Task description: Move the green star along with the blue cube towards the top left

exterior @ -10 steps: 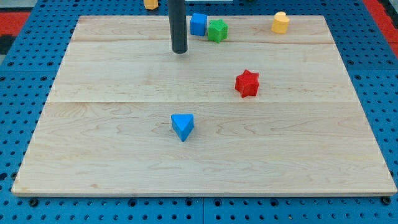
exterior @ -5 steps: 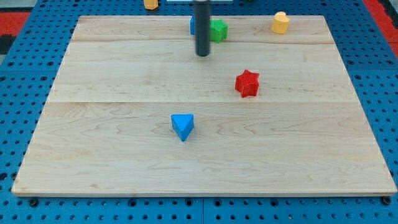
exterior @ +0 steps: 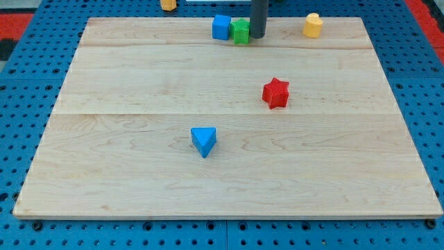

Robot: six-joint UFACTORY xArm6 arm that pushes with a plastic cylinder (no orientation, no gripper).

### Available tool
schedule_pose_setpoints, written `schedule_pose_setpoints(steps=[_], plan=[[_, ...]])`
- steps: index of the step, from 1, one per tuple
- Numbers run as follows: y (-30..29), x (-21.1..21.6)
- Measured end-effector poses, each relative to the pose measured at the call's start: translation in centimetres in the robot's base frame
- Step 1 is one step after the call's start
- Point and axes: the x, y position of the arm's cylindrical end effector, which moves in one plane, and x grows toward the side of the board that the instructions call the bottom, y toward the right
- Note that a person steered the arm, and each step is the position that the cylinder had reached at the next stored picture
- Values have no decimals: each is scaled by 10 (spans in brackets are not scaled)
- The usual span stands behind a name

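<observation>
The green star [exterior: 240, 31] lies near the view's top edge of the wooden board [exterior: 139, 173], touching the blue cube [exterior: 221, 27] on its left. My tip [exterior: 257, 35] is right against the green star's right side. The rod rises out of the view's top and hides part of the star's right edge.
A red star [exterior: 275, 93] lies right of the board's middle. A blue triangle [exterior: 203, 141] lies below the middle. A yellow block [exterior: 313, 25] stands at the top right. An orange block [exterior: 168, 4] lies just off the board's top edge.
My tip has moved right and up, from left of the blue cube, past below it, to the green star's right side. The star now sits closer to the cube.
</observation>
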Motion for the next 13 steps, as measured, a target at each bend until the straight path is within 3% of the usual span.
schedule_pose_setpoints(steps=[1, 3, 6, 13], plan=[[-41, -22], [-15, -36], [-108, -37], [-183, -37]])
